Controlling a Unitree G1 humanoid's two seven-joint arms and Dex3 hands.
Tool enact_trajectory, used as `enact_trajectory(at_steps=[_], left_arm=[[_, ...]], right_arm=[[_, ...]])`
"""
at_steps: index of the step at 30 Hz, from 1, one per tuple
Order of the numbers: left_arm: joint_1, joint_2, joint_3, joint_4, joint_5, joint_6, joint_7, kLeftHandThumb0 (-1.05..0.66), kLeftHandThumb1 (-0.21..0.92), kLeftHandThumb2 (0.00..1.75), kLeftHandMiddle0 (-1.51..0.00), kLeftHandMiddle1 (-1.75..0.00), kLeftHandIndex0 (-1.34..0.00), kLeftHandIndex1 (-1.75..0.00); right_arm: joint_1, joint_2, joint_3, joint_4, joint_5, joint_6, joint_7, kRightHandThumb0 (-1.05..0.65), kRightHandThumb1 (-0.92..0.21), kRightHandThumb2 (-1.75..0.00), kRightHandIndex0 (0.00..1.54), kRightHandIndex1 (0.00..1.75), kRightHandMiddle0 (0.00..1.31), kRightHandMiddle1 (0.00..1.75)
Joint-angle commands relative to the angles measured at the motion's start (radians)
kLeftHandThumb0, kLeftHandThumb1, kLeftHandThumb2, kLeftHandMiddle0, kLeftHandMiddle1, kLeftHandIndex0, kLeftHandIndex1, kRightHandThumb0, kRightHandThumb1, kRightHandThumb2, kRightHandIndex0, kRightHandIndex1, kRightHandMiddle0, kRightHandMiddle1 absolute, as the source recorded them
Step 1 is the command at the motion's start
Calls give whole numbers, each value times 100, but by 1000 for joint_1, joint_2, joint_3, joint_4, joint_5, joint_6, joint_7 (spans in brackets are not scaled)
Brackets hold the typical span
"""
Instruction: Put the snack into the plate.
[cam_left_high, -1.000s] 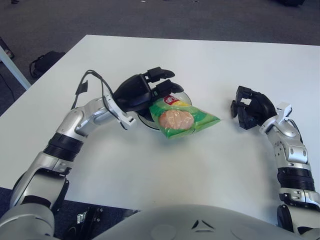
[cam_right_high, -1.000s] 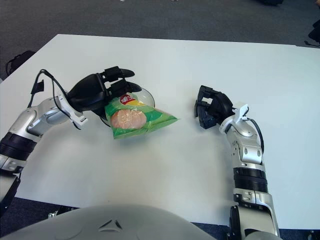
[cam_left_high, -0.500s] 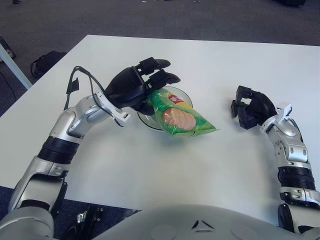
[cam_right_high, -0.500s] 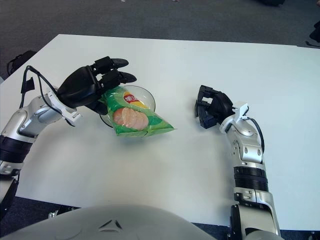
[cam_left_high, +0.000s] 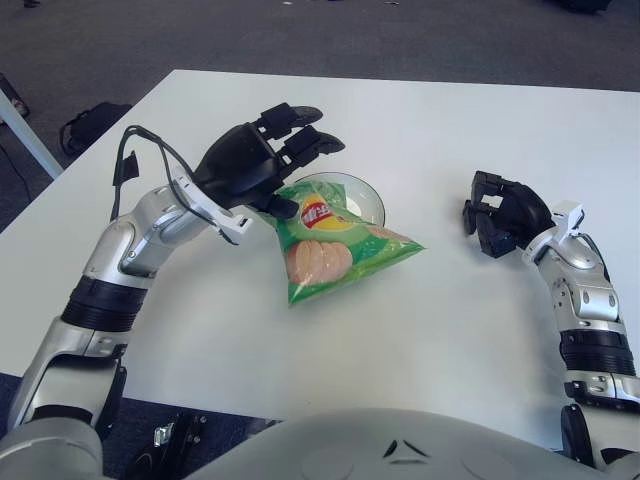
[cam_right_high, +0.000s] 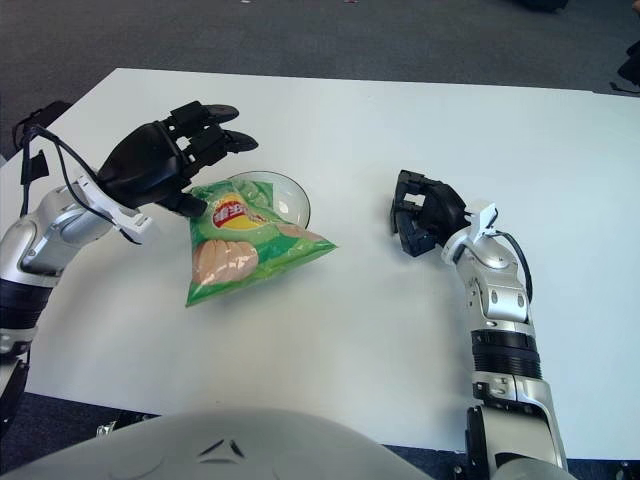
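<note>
A green snack bag (cam_left_high: 335, 245) with a red logo hangs tilted. Its top corner sits under the thumb of my left hand (cam_left_high: 285, 175), and its lower end points down-right, close to the table. The bag's upper part covers the near-left of the clear glass plate (cam_left_high: 372, 200); most of the bag is off the plate, over the white table (cam_left_high: 450, 330). My left hand's long fingers stretch out above the plate's left edge. My right hand (cam_left_high: 497, 215) shows to the right of the plate with its fingers curled and holding nothing.
A black cable (cam_left_high: 150, 160) loops over my left forearm. On the floor beyond the table's left edge are a dark bag (cam_left_high: 90, 125) and a pale furniture leg (cam_left_high: 25, 135).
My left hand has moved left and slightly back. The bag came with it and tilted a little, still pointing right, mostly off the plate. The right hand has not moved.
</note>
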Motion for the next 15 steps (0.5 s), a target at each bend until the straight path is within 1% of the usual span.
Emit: enact_trajectory(at_steps=[1,5,10,15], left_arm=[[-14,14,-7,20,35,16,-2,-60,92,124,-16,-35,0,-91],[-10,8,-8,28,71,42,8,-59,92,123,-16,-34,0,-89],[-10,3,-13,40,88,49,24,-58,92,122,-18,-34,0,-90],[-9,-1,-18,49,85,53,31,-57,92,120,-24,-37,0,-102]], right_arm=[[12,-10,10,22,-17,17,8,-1,7,-175,87,172,72,175],[14,-13,9,23,-18,20,13,-1,7,-175,87,172,72,175],[16,-14,8,21,-18,23,16,-1,7,-175,87,172,72,175],[19,-14,8,17,-20,25,15,-1,7,-175,87,172,72,175]])
